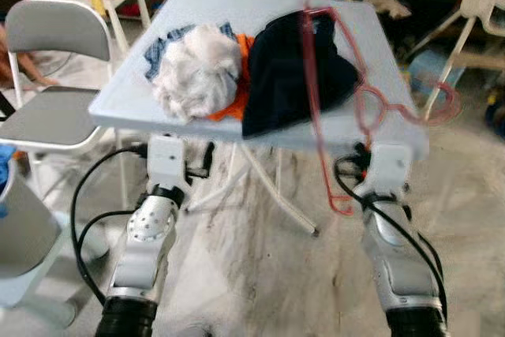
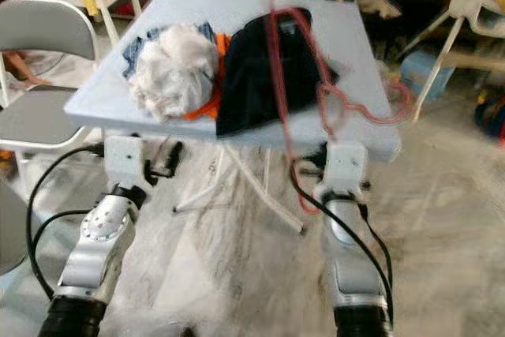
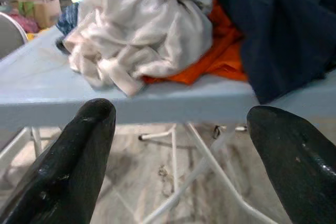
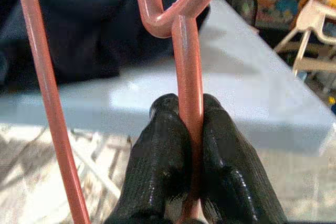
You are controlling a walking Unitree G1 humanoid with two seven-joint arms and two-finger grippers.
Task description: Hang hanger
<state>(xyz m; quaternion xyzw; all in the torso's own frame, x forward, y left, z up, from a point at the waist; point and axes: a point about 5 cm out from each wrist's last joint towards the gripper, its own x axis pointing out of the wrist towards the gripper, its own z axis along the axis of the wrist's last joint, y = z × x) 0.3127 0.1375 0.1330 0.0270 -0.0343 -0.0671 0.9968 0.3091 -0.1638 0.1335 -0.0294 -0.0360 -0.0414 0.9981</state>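
A thin red hanger [image 1: 316, 100] stands up in front of the light blue folding table [image 1: 134, 96], its frame leaning over a dark navy garment [image 1: 288, 69]. My right gripper [image 4: 189, 124] is shut on one of the red hanger's [image 4: 187, 66] shoulder arms, just below its neck; the right wrist [image 1: 387, 167] sits under the table's front right edge. My left gripper [image 3: 178, 129] is open with nothing in it, its fingers [image 3: 86, 140] level with the table's front edge, facing a crumpled white cloth [image 3: 142, 30]. The left wrist [image 1: 167, 162] sits below the table's front left.
On the table lie the white cloth [image 1: 197, 69], an orange cloth [image 1: 237, 88] and a blue checked cloth [image 1: 162, 46]. A grey folding chair [image 1: 47, 108] stands to the left. A white high chair [image 1: 473, 21] and clutter stand at the back right. White table legs [image 1: 268, 187] cross below.
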